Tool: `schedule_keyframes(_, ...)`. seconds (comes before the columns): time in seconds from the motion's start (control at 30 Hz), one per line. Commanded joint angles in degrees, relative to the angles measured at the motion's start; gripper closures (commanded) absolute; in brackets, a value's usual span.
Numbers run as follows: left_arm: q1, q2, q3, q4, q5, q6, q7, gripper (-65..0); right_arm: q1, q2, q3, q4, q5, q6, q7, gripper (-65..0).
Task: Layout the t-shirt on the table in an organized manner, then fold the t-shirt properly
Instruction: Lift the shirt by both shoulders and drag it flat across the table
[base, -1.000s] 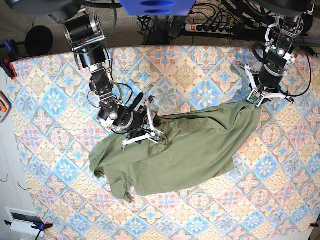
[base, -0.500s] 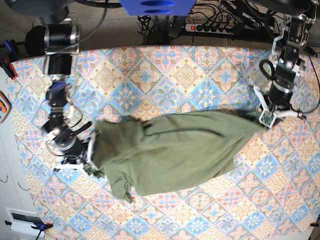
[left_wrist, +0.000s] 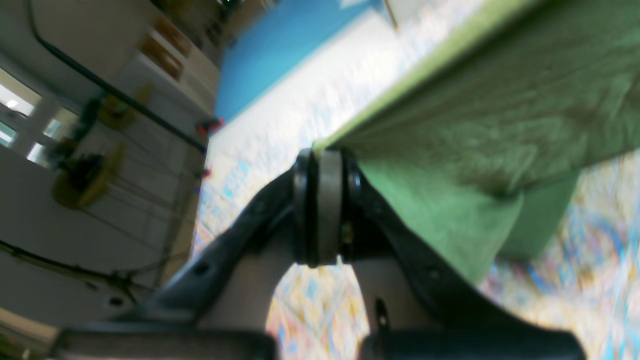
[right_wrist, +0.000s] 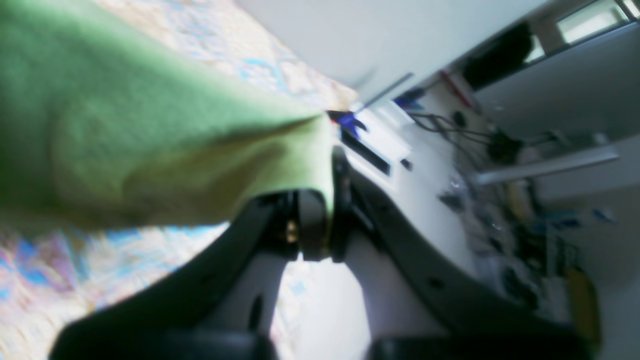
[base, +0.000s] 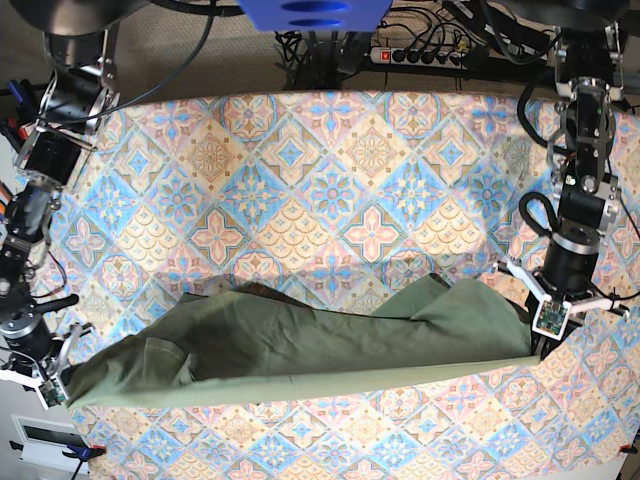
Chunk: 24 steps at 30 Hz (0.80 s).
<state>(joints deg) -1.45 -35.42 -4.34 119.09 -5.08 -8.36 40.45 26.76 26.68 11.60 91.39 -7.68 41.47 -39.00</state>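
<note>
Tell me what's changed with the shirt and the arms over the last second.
The right end effector shut on the t-shirt and dragged it toward the table's front right corner. The left end effector slid toward the front edge, so the shirt stretched into a long band. The left grip stayed shut.

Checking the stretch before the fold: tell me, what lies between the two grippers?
In the base view, only the t-shirt spans from the right gripper to the left gripper, pulled taut along its front edge over the table.
</note>
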Motion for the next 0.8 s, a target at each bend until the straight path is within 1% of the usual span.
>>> schedule_keyframes(0.0,-2.5,-0.5,-0.5,0.9,0.6,1.2,-1.0,0.0,3.6,2.1,0.5,0.8,-0.3,-1.5,1.2,-0.9)
schedule_keyframes(0.07,-6.9,0.9,1.9,0.8,0.7,1.2,-1.0,0.0,6.6,3.3,0.5,-0.5,-0.3,-1.5,1.2,-0.9)
schedule_keyframes(0.2,-13.5,2.2,7.5,0.8,0.7,1.2,-1.0,0.0,10.7,5.9,0.1,-2.2,-0.3,-1.5,1.2,-0.9)
schedule_keyframes(0.33,-17.6,2.5,13.1,0.9,0.7,1.2,-0.8,0.0,13.5,6.9,0.5,-2.1,-0.3,-1.5,-1.4,-0.9)
schedule_keyframes(0.47,-17.8,2.7,13.8,1.3,0.6,1.2,-1.1,0.0,13.9,6.9,4.4,-0.9,-0.3,-1.5,-2.0,-0.9)
schedule_keyframes(0.6,-16.0,2.2,13.7,1.5,0.2,1.2,-1.1,0.0,13.5,7.1,5.5,0.7,-0.3,-1.5,-2.1,-0.9)
schedule_keyframes(0.67,-13.8,2.0,14.1,1.5,0.2,1.0,-1.1,0.0,10.1,8.7,6.5,0.7,-0.3,-1.5,-3.1,-0.9)
schedule_keyframes(0.73,-10.9,0.8,14.8,1.5,0.2,0.9,-1.1,0.0,6.2,9.3,6.6,1.4,-0.3,-1.5,-3.9,-0.9)
schedule_keyframes(0.77,-9.9,0.2,16.4,1.5,0.2,0.9,-1.0,0.0,4.0,9.4,6.6,2.5,-0.3,-1.5,-3.9,-0.9)
